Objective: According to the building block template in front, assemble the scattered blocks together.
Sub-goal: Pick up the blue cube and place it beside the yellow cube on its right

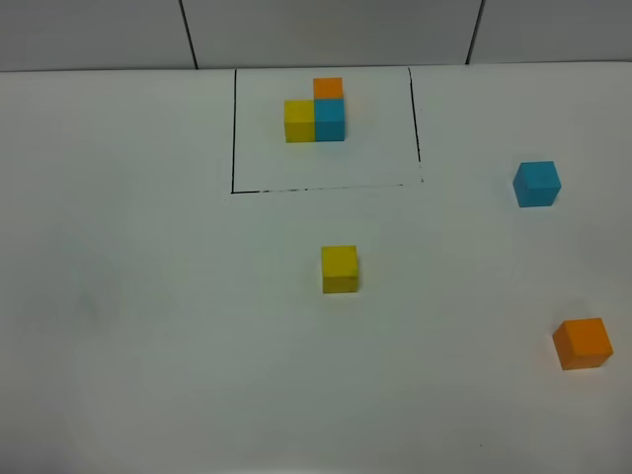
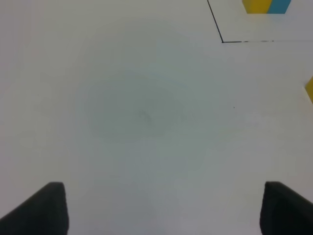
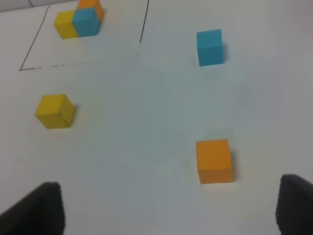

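The template [image 1: 316, 111] is an L-shaped cluster of yellow, blue and orange cubes inside a thin black rectangle at the table's back centre; it also shows in the right wrist view [image 3: 79, 19] and partly in the left wrist view [image 2: 266, 6]. The loose yellow cube [image 1: 339, 269] [image 3: 55, 111] sits mid-table. The loose blue cube [image 1: 536, 184] [image 3: 210, 47] is at the right. The loose orange cube [image 1: 583, 343] [image 3: 213, 161] is at the front right. My left gripper [image 2: 161, 208] is open over bare table. My right gripper [image 3: 166, 210] is open, near the orange cube. Neither gripper shows in the high view.
The white table [image 1: 148, 296] ends at a grey tiled wall [image 1: 326, 30] at the back. A sliver of the yellow cube [image 2: 309, 89] shows at the edge of the left wrist view.
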